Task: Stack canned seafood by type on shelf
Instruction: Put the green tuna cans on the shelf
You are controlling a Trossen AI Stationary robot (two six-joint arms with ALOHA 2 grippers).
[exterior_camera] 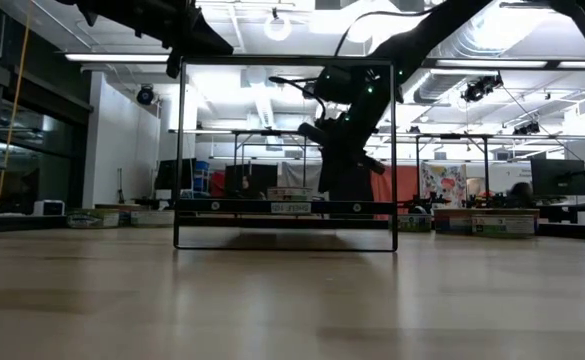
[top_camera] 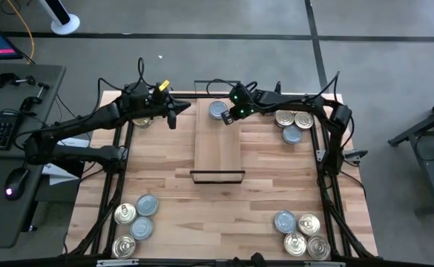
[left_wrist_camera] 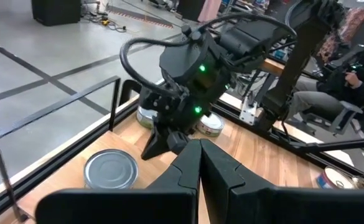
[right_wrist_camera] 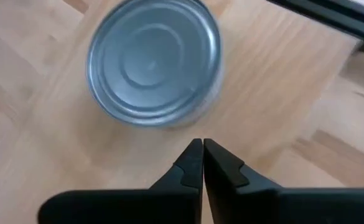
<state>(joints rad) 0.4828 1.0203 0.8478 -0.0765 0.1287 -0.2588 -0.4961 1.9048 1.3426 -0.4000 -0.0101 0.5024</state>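
A silver-blue-topped tin (top_camera: 218,110) lies flat on the far end of the shelf (top_camera: 218,152), a light-wood plank with black wire frames at its short ends. My right gripper (top_camera: 227,119) hovers just right of and nearer than this tin, slanting down, shut. In the right wrist view a strip of bare wood shows between the fingertips (right_wrist_camera: 202,146) and the tin (right_wrist_camera: 154,62). My left gripper (top_camera: 173,111) is shut and empty, raised left of the shelf's far end. In its wrist view its fingers (left_wrist_camera: 199,152) point at the tin (left_wrist_camera: 111,169) and my right gripper (left_wrist_camera: 158,144).
Groups of gold-topped and silver-blue tins stand on the tabletop: far right (top_camera: 292,122), near left (top_camera: 135,222), near right (top_camera: 302,233), and a few far left under my left arm (top_camera: 141,121). The rest of the plank is bare. A person sits beyond the table (left_wrist_camera: 356,68).
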